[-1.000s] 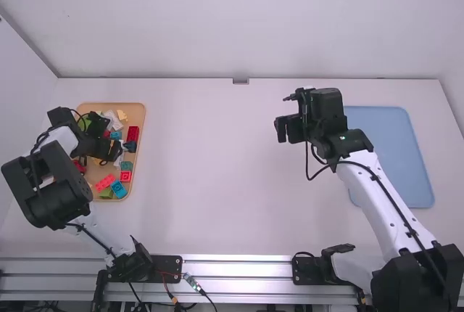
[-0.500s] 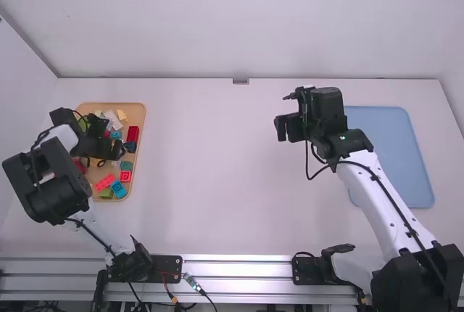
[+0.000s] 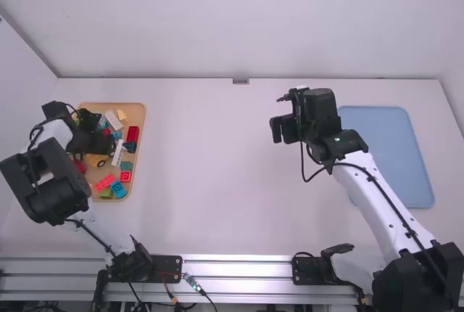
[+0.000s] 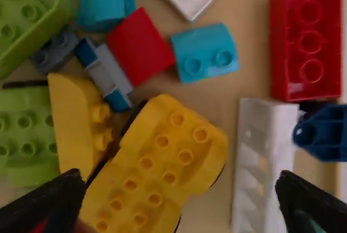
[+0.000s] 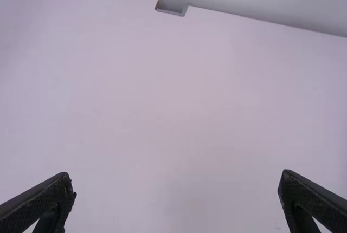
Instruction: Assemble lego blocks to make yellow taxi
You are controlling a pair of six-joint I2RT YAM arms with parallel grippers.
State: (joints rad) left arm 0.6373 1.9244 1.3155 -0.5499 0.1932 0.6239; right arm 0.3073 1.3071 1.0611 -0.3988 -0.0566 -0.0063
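One tan tray (image 3: 135,116) w/ asstd lego blocks (image 3: 133,134) (incl. yellow wheeled base (image 4: 172,143))

High cam: above, fwd/down on table (image 3: 217,181); shares blocks (image 4: 310,21) w/ L wrist cam, close. R wrist: farther.

Soft, even brightness, faint shadows, small glints on the red block (image 4: 310,40).

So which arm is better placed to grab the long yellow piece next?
Left, likely: the left pincer is open above the tray, close by that yellow piece, while the right pincer hangs over the table, well away.
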